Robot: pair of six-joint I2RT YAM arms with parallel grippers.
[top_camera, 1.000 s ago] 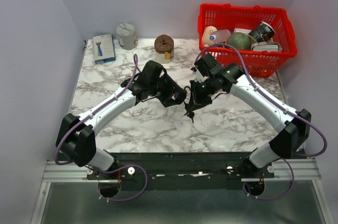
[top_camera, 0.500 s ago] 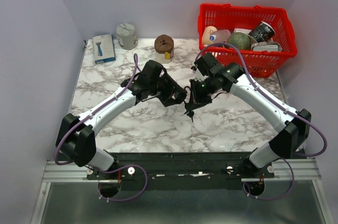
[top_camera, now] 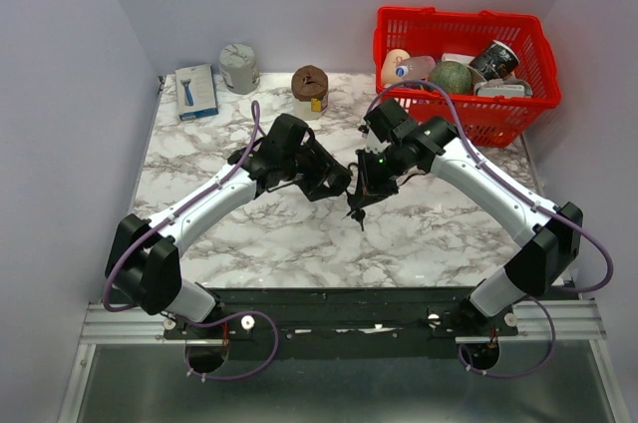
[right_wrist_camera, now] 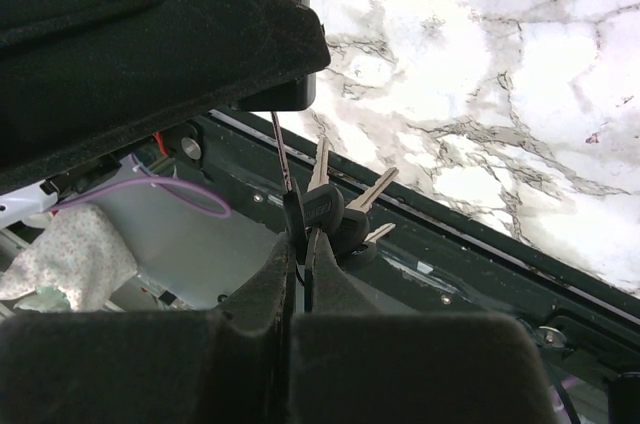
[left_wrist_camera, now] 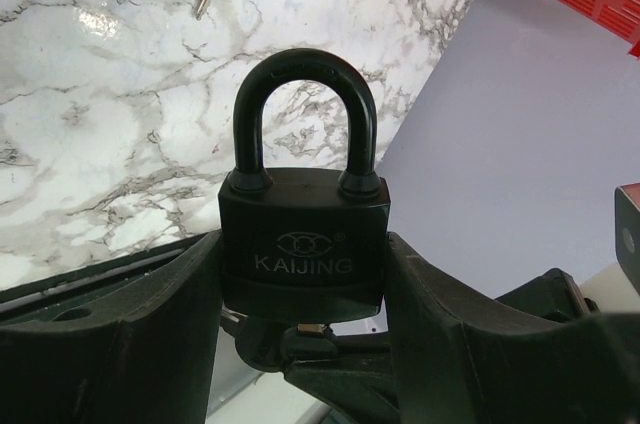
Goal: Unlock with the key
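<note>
Left gripper [top_camera: 335, 182] jaws grasp the KAIJING padlock [left_wrist_camera: 303, 244] by its body, bracing it above the desk [top_camera: 269, 238]. Right gripper [right_wrist_camera: 300, 262] jaws are clenched on the key bunch [right_wrist_camera: 335, 210], probably ready for insertion.

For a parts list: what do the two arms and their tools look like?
The left arm and right arm: white links, black joints. The left tool and right tool: black, two-fingered. A purple cable runs along each arm.
</note>
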